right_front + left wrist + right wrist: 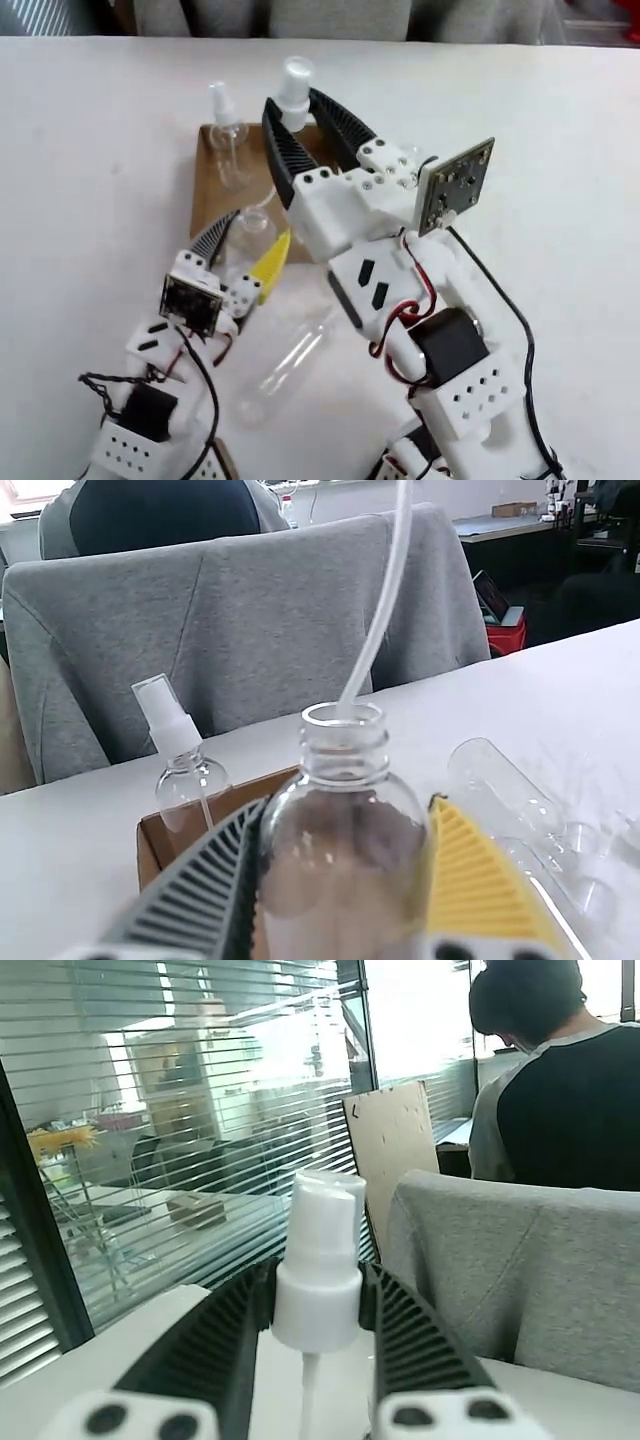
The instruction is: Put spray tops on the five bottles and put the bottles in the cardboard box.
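Observation:
My left gripper (255, 232) is shut on an upright clear bottle (343, 790) with an open neck, held between its black and yellow fingers by the near edge of the cardboard box (212, 190). Above the bottle, my right gripper (293, 100) is shut on a white spray top (295, 80), also gripped between black fingers (225, 1335) in the right wrist view. The top's thin tube (385, 610) hangs down with its end at the bottle's neck. A finished bottle with a spray top (228, 140) stands in the box.
A clear uncapped bottle (290, 362) lies on the white table between the two arms; the left wrist view shows it (500, 785) with another lying beside it. A grey chair back (250, 630) stands behind the table's far edge.

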### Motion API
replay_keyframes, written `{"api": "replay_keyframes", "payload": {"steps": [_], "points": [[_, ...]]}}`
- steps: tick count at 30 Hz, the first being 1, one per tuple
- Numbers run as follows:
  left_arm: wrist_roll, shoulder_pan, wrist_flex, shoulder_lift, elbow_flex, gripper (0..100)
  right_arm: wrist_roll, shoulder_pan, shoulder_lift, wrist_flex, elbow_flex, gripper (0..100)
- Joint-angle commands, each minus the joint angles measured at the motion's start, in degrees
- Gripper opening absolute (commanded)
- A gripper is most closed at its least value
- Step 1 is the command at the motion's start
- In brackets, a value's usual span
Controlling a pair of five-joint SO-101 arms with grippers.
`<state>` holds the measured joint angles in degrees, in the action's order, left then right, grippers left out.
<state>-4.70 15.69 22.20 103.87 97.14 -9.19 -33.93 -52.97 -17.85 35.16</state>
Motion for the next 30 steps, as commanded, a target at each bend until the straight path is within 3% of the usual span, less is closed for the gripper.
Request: {"api": "replay_keyframes", "payload": {"steps": [1,20,30], "points": [[0.6,-0.7,-1.3,1.1,-0.3,8,-0.2,-0.5,0.0,-0.5,-3.0,1.6],[0.6,-0.7,-1.3,1.1,-0.3,8,-0.6,-3.8,0.0,0.0,6.7,1.6],[0.6,-0.7,-1.3,1.1,-0.3,7,-0.5,-3.9,0.0,8.2,15.1,1.6]]}}
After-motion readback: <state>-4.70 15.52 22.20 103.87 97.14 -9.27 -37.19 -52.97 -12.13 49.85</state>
